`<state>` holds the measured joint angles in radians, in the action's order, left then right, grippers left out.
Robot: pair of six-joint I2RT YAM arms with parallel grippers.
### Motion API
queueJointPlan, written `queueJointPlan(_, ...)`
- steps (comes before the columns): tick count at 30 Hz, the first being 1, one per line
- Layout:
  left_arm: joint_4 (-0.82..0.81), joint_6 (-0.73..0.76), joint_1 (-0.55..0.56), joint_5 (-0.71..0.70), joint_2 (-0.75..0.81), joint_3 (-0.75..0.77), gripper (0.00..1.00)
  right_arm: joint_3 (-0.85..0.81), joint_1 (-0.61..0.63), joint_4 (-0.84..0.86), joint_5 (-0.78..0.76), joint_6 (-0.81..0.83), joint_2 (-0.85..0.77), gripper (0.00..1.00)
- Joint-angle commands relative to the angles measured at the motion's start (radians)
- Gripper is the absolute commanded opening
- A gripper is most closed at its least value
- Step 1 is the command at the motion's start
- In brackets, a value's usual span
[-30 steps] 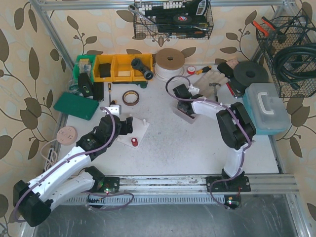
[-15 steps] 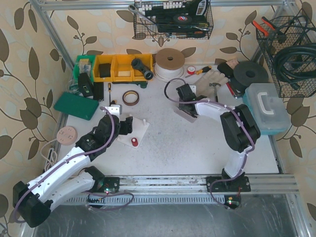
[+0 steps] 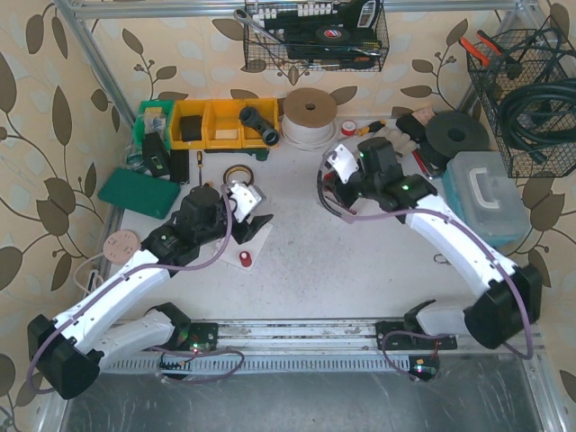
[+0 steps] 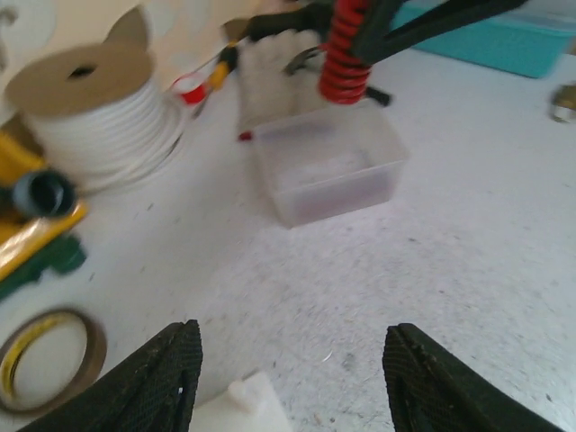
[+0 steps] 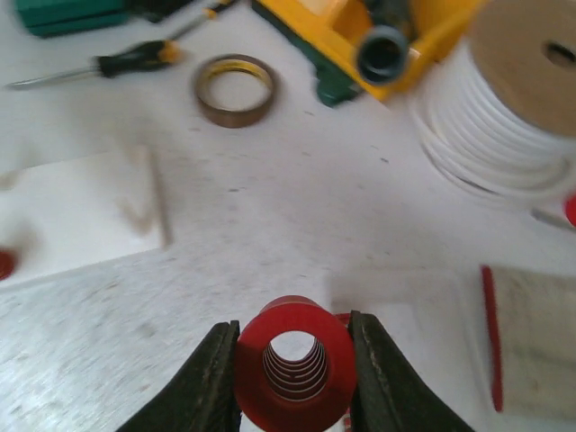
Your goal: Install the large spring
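Observation:
The large spring (image 5: 295, 369) is a red coil, and my right gripper (image 5: 295, 382) is shut on it, a finger on each side. The left wrist view shows the same spring (image 4: 346, 56) hanging in black fingers above a clear plastic tub (image 4: 328, 171). From above, the right gripper (image 3: 335, 191) hovers behind the table's middle. A white base plate (image 5: 76, 211) with an upright peg (image 5: 153, 193) lies to its left. My left gripper (image 3: 255, 223) is over that plate (image 3: 245, 243), open (image 4: 297, 387), with only the plate's corner (image 4: 247, 407) below it.
A small red part (image 3: 245, 260) stands on the plate's near edge. A brown tape ring (image 3: 238, 176), yellow bins (image 3: 211, 121), a white cord spool (image 3: 309, 112), a screwdriver (image 5: 135, 58), a work glove (image 4: 270, 76) and a teal case (image 3: 486, 193) ring the work area.
My right gripper shut on the red spring in the tub and lifted it out as the arm swung up. My left arm moved right and up over the white plate, jaws narrowing somewhat.

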<state>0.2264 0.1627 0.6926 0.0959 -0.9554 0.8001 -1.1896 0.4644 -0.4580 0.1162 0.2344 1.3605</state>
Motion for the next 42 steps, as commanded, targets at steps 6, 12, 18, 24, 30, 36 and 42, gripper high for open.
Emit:
queueJointPlan(6,0.061,0.424,-0.004,0.285,0.023,0.085,0.70,0.057,0.147,-0.101,0.255,0.239,-0.102,0.00)
queueJointPlan(12,0.094,-0.019,-0.013,0.015,0.004,0.187,0.65,0.180,0.250,0.077,0.166,0.309,-0.160,0.00)
queueJointPlan(18,0.207,-0.249,-0.013,0.102,0.014,0.195,0.59,0.192,0.305,0.125,0.055,0.310,-0.138,0.00)
queueJointPlan(24,0.060,0.068,-0.011,0.267,0.112,0.001,0.55,0.104,0.296,0.091,0.124,0.106,-0.067,0.00)
queueJointPlan(30,-0.127,0.242,-0.013,0.209,0.106,-0.066,0.59,0.090,0.287,0.186,0.185,-0.170,-0.049,0.00)
queueJointPlan(36,-0.129,0.350,-0.013,0.298,-0.029,-0.013,0.62,0.089,0.304,0.179,0.237,-0.098,-0.060,0.00)
queueJointPlan(42,-0.055,0.405,-0.013,0.371,-0.104,0.053,0.59,0.083,0.342,0.134,0.229,-0.006,-0.065,0.00)
